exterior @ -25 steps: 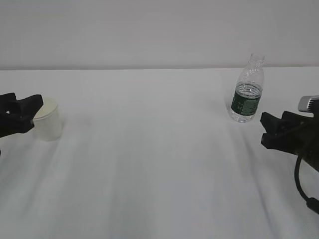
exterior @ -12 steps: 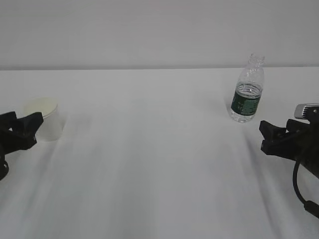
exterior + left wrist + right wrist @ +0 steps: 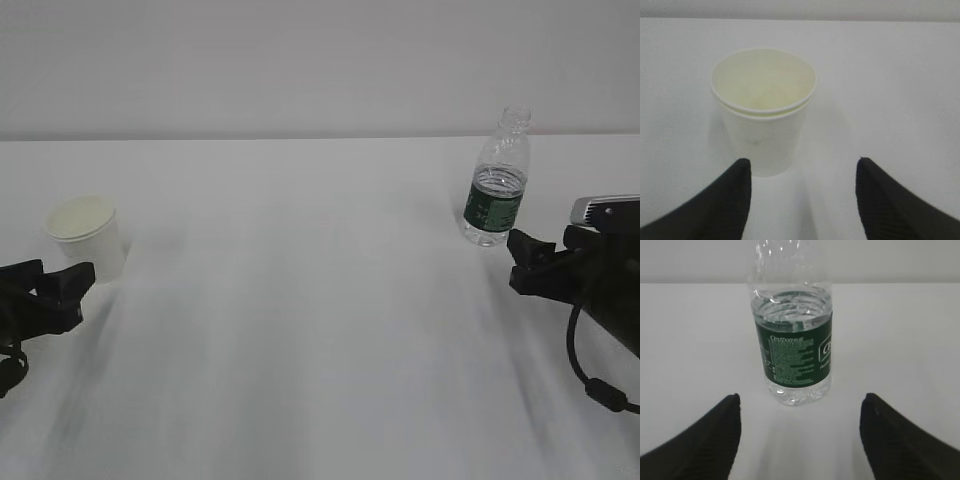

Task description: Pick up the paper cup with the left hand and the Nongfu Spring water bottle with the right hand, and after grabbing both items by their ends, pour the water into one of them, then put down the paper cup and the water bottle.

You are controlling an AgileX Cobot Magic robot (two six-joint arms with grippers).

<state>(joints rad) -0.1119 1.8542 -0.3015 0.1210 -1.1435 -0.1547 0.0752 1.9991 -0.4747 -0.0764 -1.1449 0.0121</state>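
Paper cup (image 3: pixel 762 112) just ahead of spread left fingers (image 3: pixel 735 192); bottle (image 3: pixel 792 340) ahead of spread right fingers (image 3: pixel 880 432)

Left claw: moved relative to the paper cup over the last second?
Yes. The left claw has drawn back down and toward the near table edge; it overlapped the paper cup a second ago and now sits just in front of its base, open.

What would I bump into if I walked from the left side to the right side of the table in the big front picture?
left gripper → paper cup → water bottle → right gripper
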